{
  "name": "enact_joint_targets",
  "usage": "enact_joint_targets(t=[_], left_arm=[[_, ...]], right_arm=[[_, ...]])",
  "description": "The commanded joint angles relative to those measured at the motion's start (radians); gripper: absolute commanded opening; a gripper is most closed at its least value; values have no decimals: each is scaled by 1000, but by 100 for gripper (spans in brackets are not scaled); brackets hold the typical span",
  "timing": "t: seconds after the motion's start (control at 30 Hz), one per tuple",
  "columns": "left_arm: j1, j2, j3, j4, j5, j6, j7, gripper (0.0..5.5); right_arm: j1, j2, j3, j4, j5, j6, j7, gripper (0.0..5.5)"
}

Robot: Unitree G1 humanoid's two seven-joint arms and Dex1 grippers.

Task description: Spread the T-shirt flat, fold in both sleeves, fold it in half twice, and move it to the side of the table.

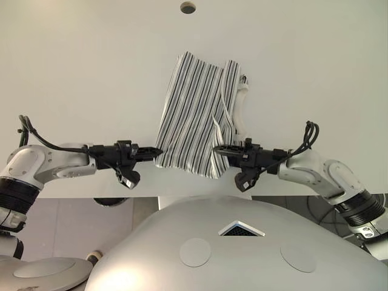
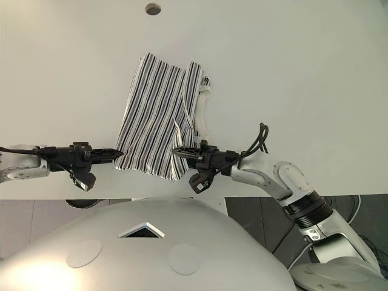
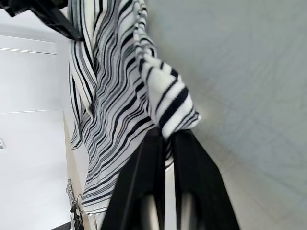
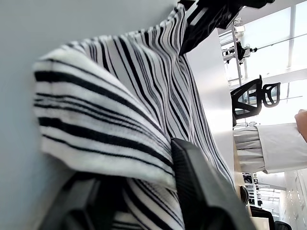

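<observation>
Stretching lengthwise away from robot, T-shirt (image 1: 193,115) slants right.

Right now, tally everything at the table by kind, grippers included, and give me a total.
Striped T-shirt: 1
Grippers: 2, the left gripper, shut on a near corner of the T-shirt, and the right gripper, still open around the cloth at the other near corner
Round hole: 1
Total: 4
</observation>
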Motion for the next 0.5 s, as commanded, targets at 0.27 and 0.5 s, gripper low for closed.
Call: enact_joint_targets(t=[0.27,0.5], left_arm=[[62,26,40,-67,-121,19,-117,3],[222,128,73,-282,-532,151,-262,3]], right_arm=[[58,-76,-6,72,-7,106,124,9],[245,-195,-247,-236,506,289,245,1]])
